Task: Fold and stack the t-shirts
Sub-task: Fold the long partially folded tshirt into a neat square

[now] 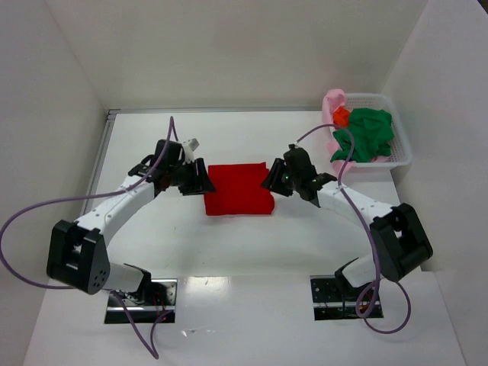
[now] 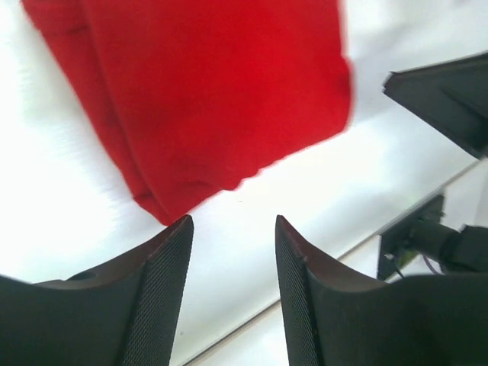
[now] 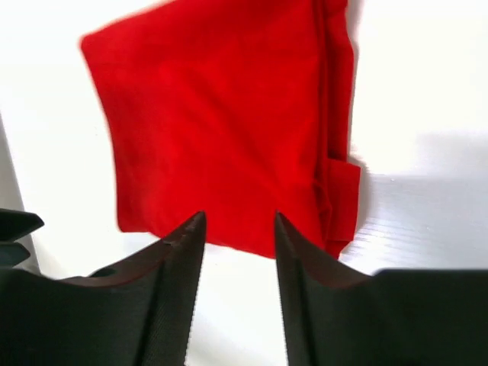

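top: folded red t-shirt (image 1: 239, 189) lies between my left pincer (image 1: 200, 179) and right pincer (image 1: 268, 177) | left wrist: jaws spread, empty, cloth just ahead | right wrist: same | soft, limp, light; i'd pinch layered edge

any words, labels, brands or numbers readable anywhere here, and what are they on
None can be read.
The red shirt is plain: no print or tag shows in any view.
The basket and the green shirt, pink shirt and orange shirt in it show no lettering.
The left gripper and right gripper carry no legible marking.
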You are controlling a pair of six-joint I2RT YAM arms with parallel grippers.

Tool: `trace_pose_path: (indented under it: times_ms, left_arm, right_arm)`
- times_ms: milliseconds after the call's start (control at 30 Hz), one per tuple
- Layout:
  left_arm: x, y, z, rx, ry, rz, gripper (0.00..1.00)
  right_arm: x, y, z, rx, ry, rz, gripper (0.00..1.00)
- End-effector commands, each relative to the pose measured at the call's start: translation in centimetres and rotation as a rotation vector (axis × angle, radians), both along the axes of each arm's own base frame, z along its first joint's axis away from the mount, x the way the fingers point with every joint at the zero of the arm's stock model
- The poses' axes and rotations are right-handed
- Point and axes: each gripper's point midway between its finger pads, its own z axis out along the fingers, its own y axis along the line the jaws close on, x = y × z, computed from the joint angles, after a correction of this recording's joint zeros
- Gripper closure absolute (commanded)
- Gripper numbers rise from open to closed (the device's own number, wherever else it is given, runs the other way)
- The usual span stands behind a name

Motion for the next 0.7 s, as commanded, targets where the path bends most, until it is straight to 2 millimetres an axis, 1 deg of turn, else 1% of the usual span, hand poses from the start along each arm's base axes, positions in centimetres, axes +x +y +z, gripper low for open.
trace_pose_path:
  times_ms: [0, 33, 67, 100, 133, 167, 200, 233, 267, 300, 333, 367, 433, 467, 533, 600, 633, 667]
  left_arm:
    - [-2.3, -0.1, -0.2, -0.034, 0.036, -0.012, 0.44]
    - [-2.8, 0.1, -1.0, -0.028, 0.058, -0.012, 0.44]
    - [-3.2, 0.2, -1.2, -0.033, 0.064, -0.003, 0.44]
    - [-3.6, 0.3, -1.9, -0.027, 0.081, -0.002, 0.44]
    - [-4.3, 0.5, -2.8, -0.022, 0.115, 0.006, 0.44]
    - [-4.5, 0.7, -3.4, 0.003, 0.116, 0.013, 0.44]
    - [-4.4, 0.8, -3.5, 0.009, 0.119, 0.030, 0.44]
    - [-4.7, 0.9, -4.0, 0.021, 0.132, 0.038, 0.44]
    - [-4.5, 1.0, -4.2, 0.030, 0.130, 0.045, 0.44]
    - [-4.3, 1.1, -4.9, 0.037, 0.137, 0.059, 0.44]
    - [-4.3, 0.8, -4.8, 0.034, 0.127, 0.050, 0.44]
    - [-3.9, 0.8, -5.5, 0.042, 0.140, 0.066, 0.44]
    - [-3.7, 0.7, -6.1, 0.047, 0.152, 0.067, 0.49]
    - [-3.6, 0.6, -6.9, 0.061, 0.162, 0.064, 0.52]
    - [-3.5, 0.5, -7.5, 0.066, 0.174, 0.064, 0.56]
    - [-4.0, 0.2, -8.7, 0.092, 0.201, 0.049, 0.57]
    - [-3.4, 0.2, -8.7, 0.099, 0.188, 0.056, 0.59]
    - [-3.8, 0.0, -9.2, 0.108, 0.206, 0.046, 0.59]
  right_arm:
    - [0.0, -0.6, 1.9, -0.019, -0.060, -0.014, 0.52]
    - [-0.3, -0.8, 1.5, -0.024, -0.051, -0.014, 0.48]
    - [-0.7, -1.1, 0.9, -0.041, -0.036, -0.008, 0.47]
    - [-1.4, -1.2, -0.3, -0.050, -0.005, 0.001, 0.47]
    - [-1.8, -1.2, -0.8, -0.048, 0.010, 0.011, 0.45]
    - [-2.1, -1.4, -1.6, -0.058, 0.029, 0.012, 0.44]
    - [-2.6, -1.7, -2.3, -0.068, 0.047, 0.012, 0.44]
    - [-2.9, -1.9, -2.7, -0.078, 0.051, 0.019, 0.44]
    - [-2.9, -1.9, -2.7, -0.078, 0.051, 0.019, 0.44]
    - [-3.3, -2.1, -3.6, -0.090, 0.072, 0.019, 0.44]
    - [-3.6, -2.3, -4.0, -0.096, 0.083, 0.020, 0.44]
    - [-3.7, -2.3, -4.0, -0.101, 0.080, 0.026, 0.44]
    - [-3.7, -2.1, -4.6, -0.100, 0.094, 0.034, 0.44]
    - [-3.5, -2.0, -4.4, -0.095, 0.085, 0.034, 0.46]
    - [-3.5, -1.8, -4.9, -0.091, 0.095, 0.041, 0.46]
    - [-3.8, -1.5, -4.9, -0.075, 0.098, 0.056, 0.47]
    - [-3.8, -1.3, -5.2, -0.068, 0.104, 0.064, 0.49]
    - [-3.9, -1.3, -5.5, -0.072, 0.112, 0.064, 0.49]
